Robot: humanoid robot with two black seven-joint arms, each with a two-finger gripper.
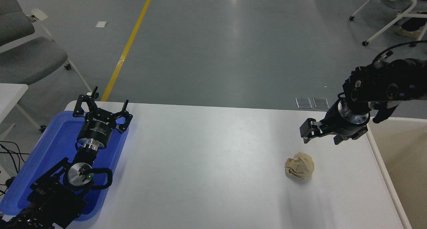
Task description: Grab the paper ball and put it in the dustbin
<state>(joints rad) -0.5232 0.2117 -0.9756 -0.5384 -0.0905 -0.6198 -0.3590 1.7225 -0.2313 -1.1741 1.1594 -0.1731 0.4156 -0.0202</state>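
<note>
The right gripper (320, 137) hangs above the bench (213, 162) with its fingers spread wide and nothing in them. The paper ball (299, 170) sits on the bench just below it, near but not touching. The dustbin (383, 175) stands by the bench's right edge. The left gripper (101, 103) is open too, parked over a blue tray (56, 145) at the left.
</note>
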